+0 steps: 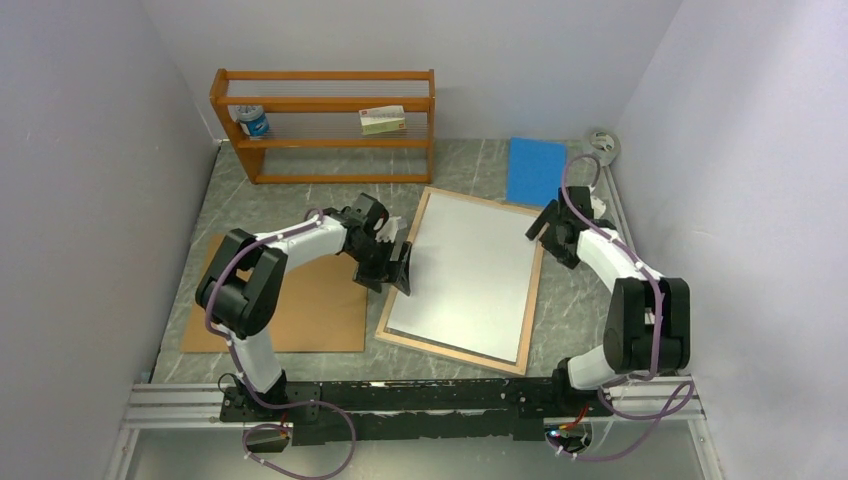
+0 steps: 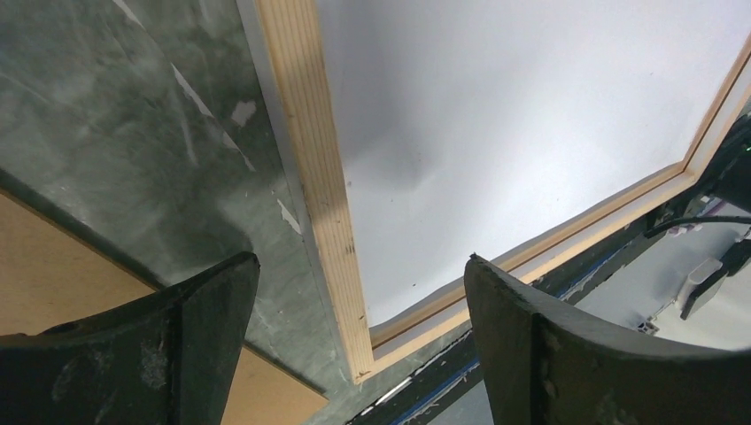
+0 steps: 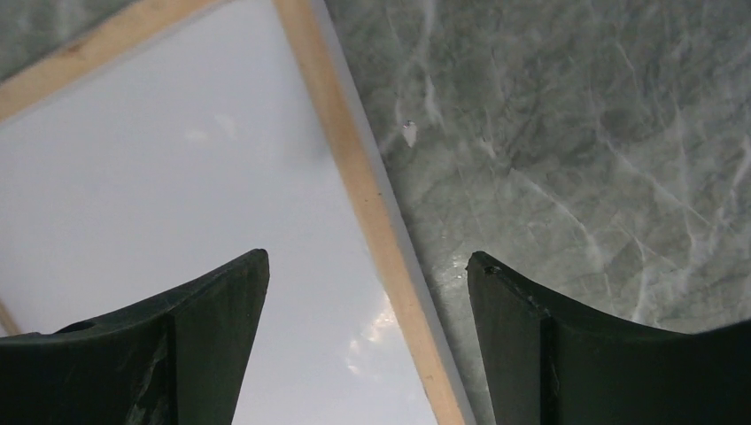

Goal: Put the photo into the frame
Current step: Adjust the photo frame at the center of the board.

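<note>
Left wrist view: frame (image 2: 321, 177) cropped at 12 and 3 o'clock. Overhead view: box (image 1: 382, 120) lettering, 11 o'clock, illegible.

Bright, even, diffuse light from above; shadows soft all around the frame (image 1: 534, 288). From the top camera, only faint grey smudges beside its left rail. At the left wrist, a dim soft patch on the photo (image 2: 531, 115) just inside the rail, wood grain sharp. At the right wrist, a small white glare on the photo beside the rail, veins of the table (image 3: 576, 133) beyond it crisp.
</note>
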### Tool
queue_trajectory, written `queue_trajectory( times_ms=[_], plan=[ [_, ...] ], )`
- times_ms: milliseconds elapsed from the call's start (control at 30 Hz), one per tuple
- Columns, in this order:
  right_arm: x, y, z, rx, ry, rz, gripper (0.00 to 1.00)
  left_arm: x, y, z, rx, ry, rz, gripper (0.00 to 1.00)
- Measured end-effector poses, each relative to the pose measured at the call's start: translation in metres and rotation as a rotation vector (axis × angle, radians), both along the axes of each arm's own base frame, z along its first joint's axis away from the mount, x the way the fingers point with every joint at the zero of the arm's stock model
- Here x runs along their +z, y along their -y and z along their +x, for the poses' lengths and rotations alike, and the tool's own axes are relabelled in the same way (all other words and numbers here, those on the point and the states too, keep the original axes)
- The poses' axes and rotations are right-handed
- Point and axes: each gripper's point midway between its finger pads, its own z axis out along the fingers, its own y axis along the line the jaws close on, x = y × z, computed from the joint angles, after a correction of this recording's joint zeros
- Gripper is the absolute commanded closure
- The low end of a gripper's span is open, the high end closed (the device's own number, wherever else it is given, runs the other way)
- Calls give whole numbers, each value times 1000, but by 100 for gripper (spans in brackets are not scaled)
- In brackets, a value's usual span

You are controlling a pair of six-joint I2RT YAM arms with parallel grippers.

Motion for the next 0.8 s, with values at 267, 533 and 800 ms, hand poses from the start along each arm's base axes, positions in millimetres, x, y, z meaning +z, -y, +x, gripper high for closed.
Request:
queue_trajectory(
  times_ms=[267,533,800],
  plan=[
    [-40,-8,-13,37,-124,82,15,5,8,16,22,26,-24,16],
    [-45,-33,-3,163,-102,187,18,1,9,13,33,5,-26,16],
    [-40,-54,22,273,-27,277,20,-4,6,8,42,-11,-17,16]
  ],
)
